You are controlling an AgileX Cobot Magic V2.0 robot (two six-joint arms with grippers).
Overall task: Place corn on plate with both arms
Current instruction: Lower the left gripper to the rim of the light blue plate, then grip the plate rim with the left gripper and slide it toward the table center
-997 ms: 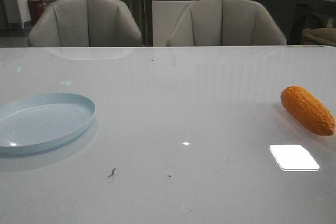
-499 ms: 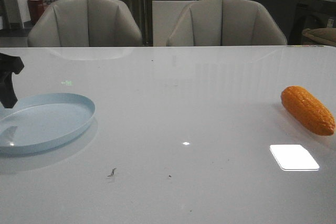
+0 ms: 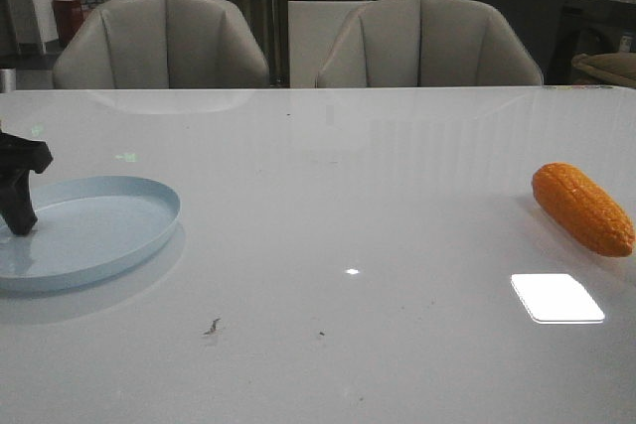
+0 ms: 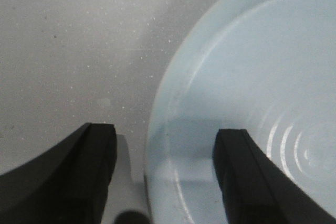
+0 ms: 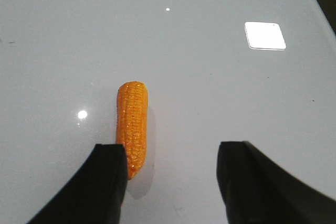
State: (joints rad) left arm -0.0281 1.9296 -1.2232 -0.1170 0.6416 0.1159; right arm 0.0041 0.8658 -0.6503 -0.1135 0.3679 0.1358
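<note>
Front view is showing the orange bumpy plastic corn [image 3: 582,209] lying far from the pale blue round plate [image 3: 119,240]; the left gripper [image 4: 165,174] is straddling its rim wide open, the right gripper [image 5: 170,182] hanging open and empty.

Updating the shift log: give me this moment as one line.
left gripper: open, straddling plate rim | right gripper: open above corn | corn: on table, ungrasped

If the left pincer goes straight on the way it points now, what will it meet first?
Most likely the plate: the open left pincer straddles its rim, one finger over the table, one over the plate. How far above it hangs is unclear.
</note>
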